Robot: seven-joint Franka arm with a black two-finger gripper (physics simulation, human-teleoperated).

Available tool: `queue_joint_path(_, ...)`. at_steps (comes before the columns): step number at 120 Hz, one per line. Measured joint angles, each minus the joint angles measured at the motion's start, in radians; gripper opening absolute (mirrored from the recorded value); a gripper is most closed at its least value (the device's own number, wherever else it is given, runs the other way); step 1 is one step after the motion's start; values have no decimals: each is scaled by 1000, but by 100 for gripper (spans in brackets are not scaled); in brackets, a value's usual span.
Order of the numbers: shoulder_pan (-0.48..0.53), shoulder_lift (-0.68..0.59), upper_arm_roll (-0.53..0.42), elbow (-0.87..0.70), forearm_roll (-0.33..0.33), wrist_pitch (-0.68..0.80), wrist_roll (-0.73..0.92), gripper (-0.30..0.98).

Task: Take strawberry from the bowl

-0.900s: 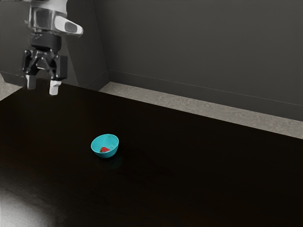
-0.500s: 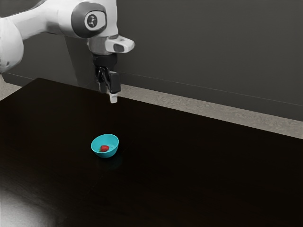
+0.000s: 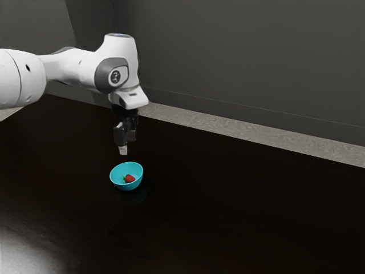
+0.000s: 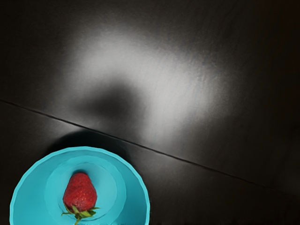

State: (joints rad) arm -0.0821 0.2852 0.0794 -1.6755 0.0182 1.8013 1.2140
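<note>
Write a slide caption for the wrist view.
Seen from above, a red strawberry with green leaves lies inside a turquoise bowl on a dark tabletop.

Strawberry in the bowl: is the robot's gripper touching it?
Apart. The exterior view shows dark table between the gripper and the bowl below it, with the strawberry down inside.

You have the red strawberry (image 4: pixel 80 192) lying inside the turquoise bowl (image 4: pixel 140 192), green leaves attached, on a dark, glossy worktop (image 4: pixel 225 136) crossed by a thin line.
</note>
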Motion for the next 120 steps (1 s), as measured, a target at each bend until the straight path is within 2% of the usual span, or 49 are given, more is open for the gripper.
queue_joint_path(13, 2, -28, 13, -103, -2, 106, 91, 56)
queue_joint_path(34, 0, -6, 21, -119, -20, 232, 194, 40)
queue_joint_path(50, 2, 12, 58, -150, -29, 295, 251, 33)
queue_joint_path(120, 2, 101, 87, -191, -92, 390, 369, 29)
